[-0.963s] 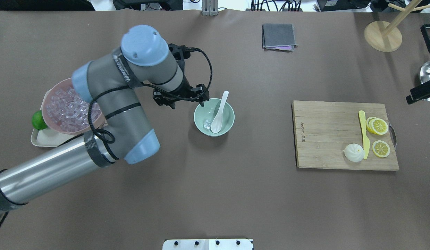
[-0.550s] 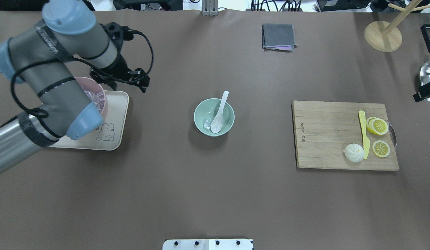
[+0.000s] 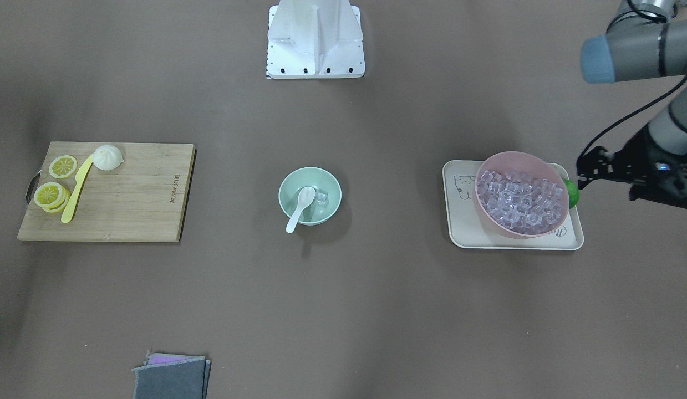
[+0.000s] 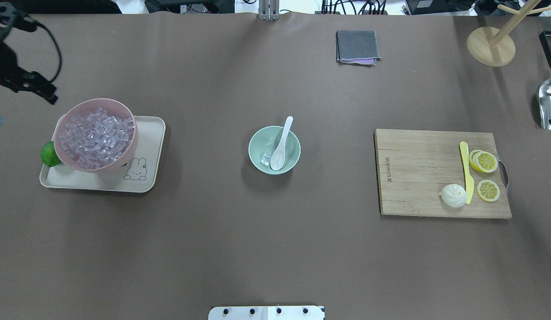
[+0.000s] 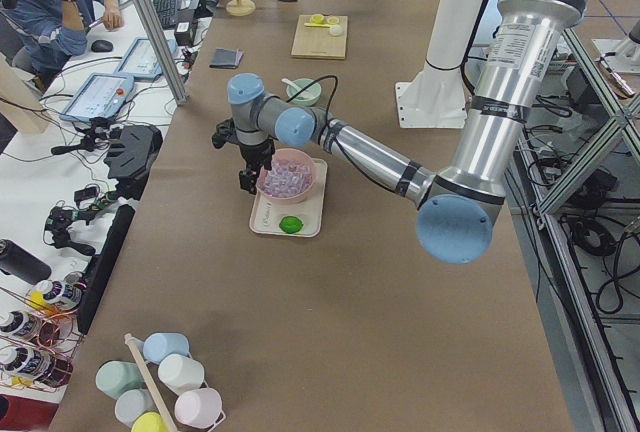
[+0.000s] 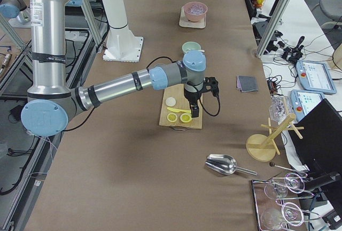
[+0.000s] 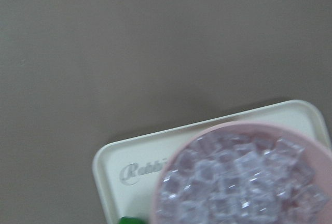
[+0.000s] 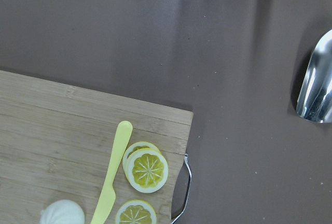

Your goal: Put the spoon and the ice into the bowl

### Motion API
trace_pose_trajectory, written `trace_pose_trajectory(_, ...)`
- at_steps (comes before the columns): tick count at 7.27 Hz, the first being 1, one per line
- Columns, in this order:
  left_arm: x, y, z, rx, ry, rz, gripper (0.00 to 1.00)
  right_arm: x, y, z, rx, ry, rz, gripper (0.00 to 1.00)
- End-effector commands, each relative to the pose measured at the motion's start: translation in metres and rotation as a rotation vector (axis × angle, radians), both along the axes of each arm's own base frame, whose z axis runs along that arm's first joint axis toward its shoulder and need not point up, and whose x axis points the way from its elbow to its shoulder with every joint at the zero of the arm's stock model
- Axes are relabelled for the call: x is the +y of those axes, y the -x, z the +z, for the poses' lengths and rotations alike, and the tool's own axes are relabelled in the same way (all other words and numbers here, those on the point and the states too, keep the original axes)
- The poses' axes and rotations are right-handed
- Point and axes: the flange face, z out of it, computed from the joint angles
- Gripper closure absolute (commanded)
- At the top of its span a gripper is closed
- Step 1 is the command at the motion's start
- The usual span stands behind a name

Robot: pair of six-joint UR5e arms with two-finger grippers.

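Observation:
The mint-green bowl (image 4: pixel 254 141) stands mid-table, also in the front view (image 3: pixel 286 188). The white spoon (image 4: pixel 282 142) lies in it, scoop down, with the handle over the far rim. One clear ice cube (image 4: pixel 266 159) lies in the bowl beside the scoop, also in the front view (image 3: pixel 321 197). My left gripper (image 4: pixel 33 89) hangs far left, beyond the pink bowl (image 4: pixel 97 101), and looks open and empty in the front view (image 3: pixel 590 169). My right gripper (image 6: pixel 193 107) shows clearly only in the exterior right view; it is open.
The pink bowl of ice cubes sits on a cream tray (image 4: pixel 146 146) with a lime (image 4: pixel 48 153). A cutting board (image 4: pixel 417 178) holds a yellow knife (image 4: pixel 466 173), lemon slices and a bun. A grey cloth (image 4: pixel 357 46), wooden stand (image 4: pixel 489 46) and metal scoop (image 4: pixel 548 100) lie at the far side.
My left arm has pulled away from the mint bowl and swung left past the pink bowl to the table's left edge. The right gripper has slid further off the right edge.

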Motion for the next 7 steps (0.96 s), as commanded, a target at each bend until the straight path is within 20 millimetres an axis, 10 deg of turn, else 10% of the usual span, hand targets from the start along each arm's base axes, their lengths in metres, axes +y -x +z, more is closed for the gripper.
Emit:
trace_pose_trajectory(1,0.024,0.072,0.074,-0.030,0.034,-0.008,0.01,-0.006,-0.036,0.054,0.000,-0.005,-0.046,0.00)
trace_pose_trajectory(4,0.036,0.123,0.146,-0.035,0.055,-0.086,0.01,-0.006,-0.056,0.082,-0.020,0.002,-0.060,0.00)
trace_pose_trajectory(7,0.057,0.130,0.160,0.091,0.118,-0.084,0.01,-0.008,-0.055,0.082,-0.031,0.007,-0.057,0.00)
